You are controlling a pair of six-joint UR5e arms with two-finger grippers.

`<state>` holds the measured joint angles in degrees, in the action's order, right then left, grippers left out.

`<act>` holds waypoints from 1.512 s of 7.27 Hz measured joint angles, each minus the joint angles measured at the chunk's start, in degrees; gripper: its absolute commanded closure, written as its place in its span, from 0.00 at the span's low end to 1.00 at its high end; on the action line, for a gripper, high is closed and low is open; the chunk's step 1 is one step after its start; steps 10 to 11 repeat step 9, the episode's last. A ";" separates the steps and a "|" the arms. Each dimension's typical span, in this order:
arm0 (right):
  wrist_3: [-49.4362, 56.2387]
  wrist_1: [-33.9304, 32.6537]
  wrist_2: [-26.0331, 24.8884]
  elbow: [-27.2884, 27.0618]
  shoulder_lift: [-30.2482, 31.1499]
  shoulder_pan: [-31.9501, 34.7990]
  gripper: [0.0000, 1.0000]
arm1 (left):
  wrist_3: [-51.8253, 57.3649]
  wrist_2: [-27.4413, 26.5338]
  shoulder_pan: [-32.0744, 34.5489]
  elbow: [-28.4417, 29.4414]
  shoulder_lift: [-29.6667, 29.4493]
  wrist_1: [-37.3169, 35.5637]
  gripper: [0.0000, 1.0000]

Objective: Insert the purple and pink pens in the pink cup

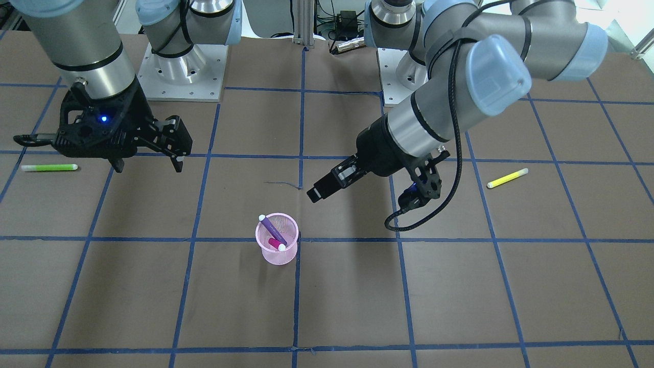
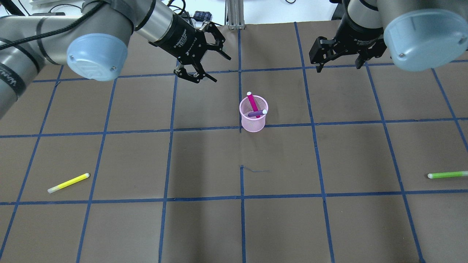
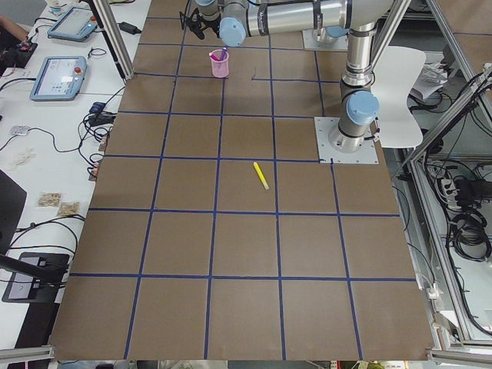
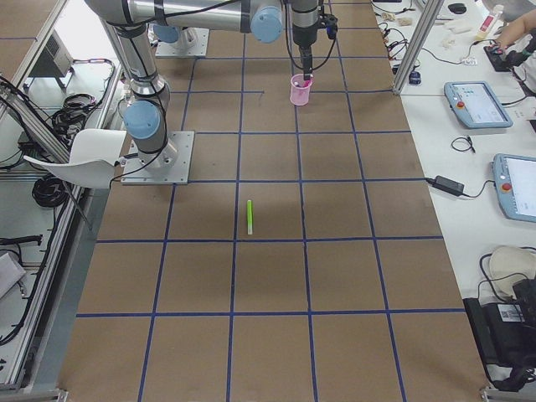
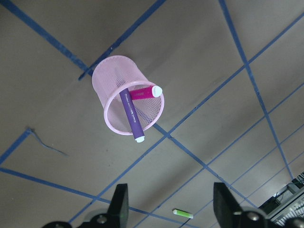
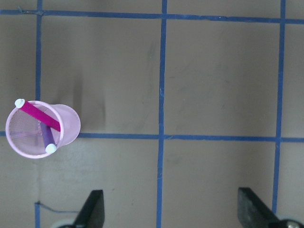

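The pink mesh cup (image 1: 279,256) stands upright near the table's middle; it also shows in the overhead view (image 2: 252,125). A purple pen (image 1: 271,228) and a pink pen (image 1: 277,244) both lean inside it, white caps up. In the overhead view the pink pen (image 2: 252,103) crosses the purple pen (image 2: 257,114). My left gripper (image 2: 219,67) is open and empty, raised and apart from the cup. My right gripper (image 2: 339,67) is open and empty, raised well off to the cup's other side. The left wrist view shows the cup (image 5: 114,78) below.
A yellow pen (image 1: 507,178) lies on the table on my left side, also in the overhead view (image 2: 68,182). A green pen (image 1: 49,167) lies on my right side (image 2: 448,175). Brown table with blue tape grid; arm bases at the robot's edge.
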<state>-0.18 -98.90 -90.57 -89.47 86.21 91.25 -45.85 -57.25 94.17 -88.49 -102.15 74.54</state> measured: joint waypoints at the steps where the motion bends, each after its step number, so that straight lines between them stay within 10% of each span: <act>1: -1.46 4.03 0.11 1.89 1.00 0.25 0.00 | 8.42 -6.02 -0.43 -0.12 3.08 4.71 0.37; 5: -2.17 12.41 -0.10 5.42 1.50 -0.27 0.00 | 46.65 -34.32 -1.99 -0.77 11.36 17.18 0.00; 11: -2.15 11.15 0.26 5.35 1.11 -0.45 0.00 | 52.44 -36.27 -2.40 -0.83 12.01 15.15 0.00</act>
